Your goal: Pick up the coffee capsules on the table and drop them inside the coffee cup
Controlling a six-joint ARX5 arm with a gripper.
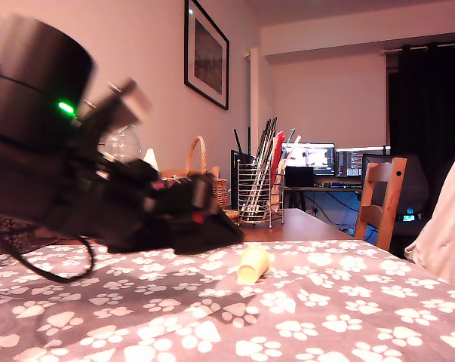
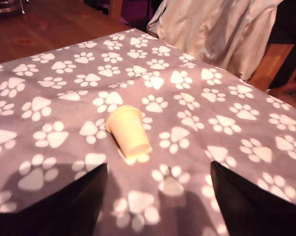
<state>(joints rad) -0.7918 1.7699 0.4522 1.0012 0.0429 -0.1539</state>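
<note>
The gripper is hovering low over the paw-print tablecloth, its two dark fingers standing well apart with nothing between them. Just beyond the fingertips, the pale yellow coffee cup is sitting on the cloth, nearer to the finger on the wrist view's left than to the other, so the gap is not centring on it. In the wrist view its long axis is appearing to slant, one end facing the gripper and the other pointing away, and in the exterior view the cup is leaning too, just to the exterior view's right of the arm. No coffee capsules are showing in either view. Farther off, a wire utensil holder is standing on the bare wooden table
</note>
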